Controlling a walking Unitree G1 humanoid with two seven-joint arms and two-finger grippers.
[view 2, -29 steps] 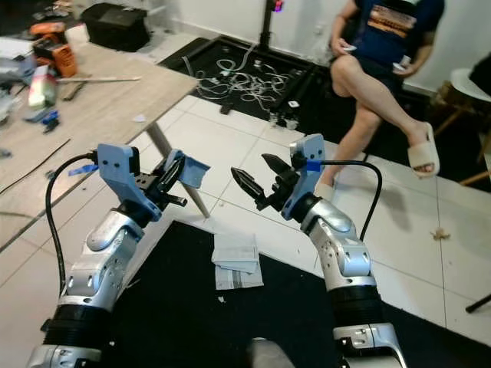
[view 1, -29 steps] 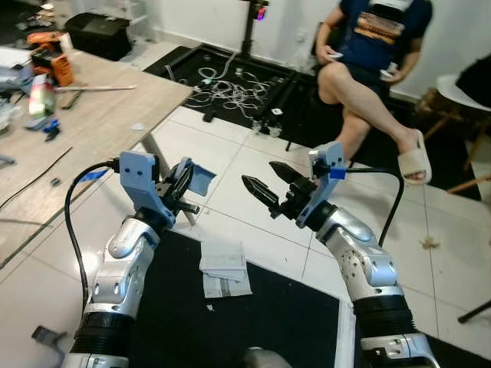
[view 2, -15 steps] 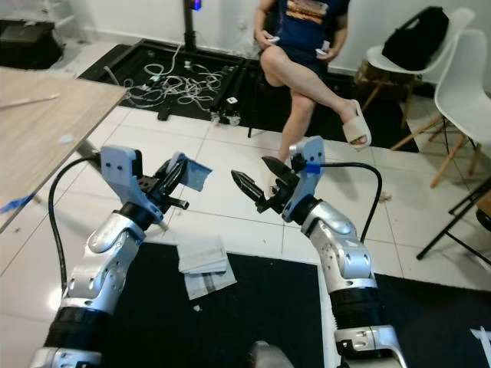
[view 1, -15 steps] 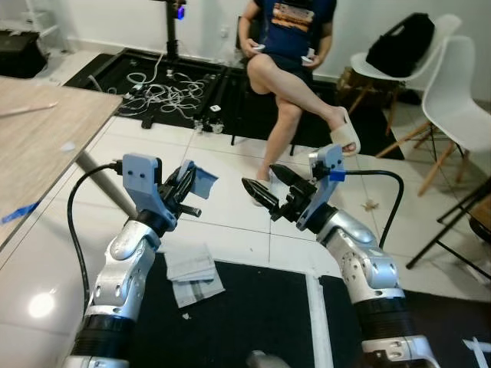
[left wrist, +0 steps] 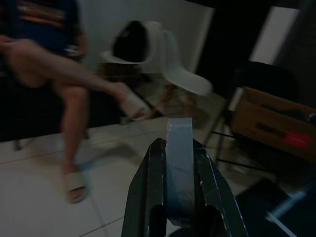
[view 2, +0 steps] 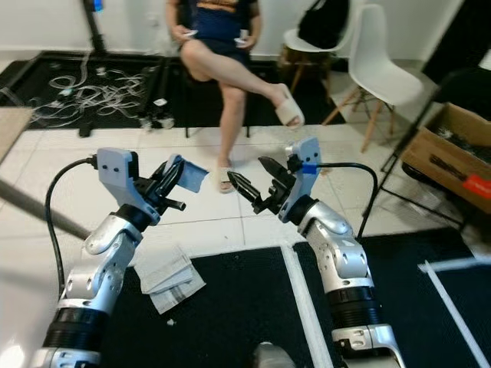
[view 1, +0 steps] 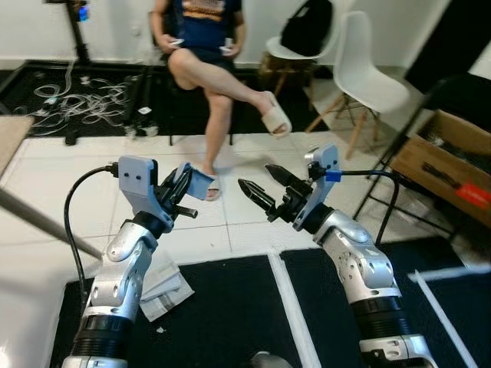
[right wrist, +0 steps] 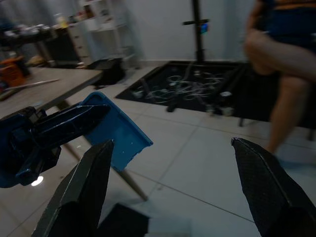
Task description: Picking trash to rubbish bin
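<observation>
Blue plastic scrap (view 1: 201, 182), its lower part hidden, we see clamped in the left gripper (view 1: 182, 184), at nine o'clock from the right gripper (view 1: 263, 188), whose fingers are spread.

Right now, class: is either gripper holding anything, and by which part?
The left gripper is shut on a blue scrap, pinching it at one edge so the rest sticks out past the fingertips. The right gripper is open and empty.
</observation>
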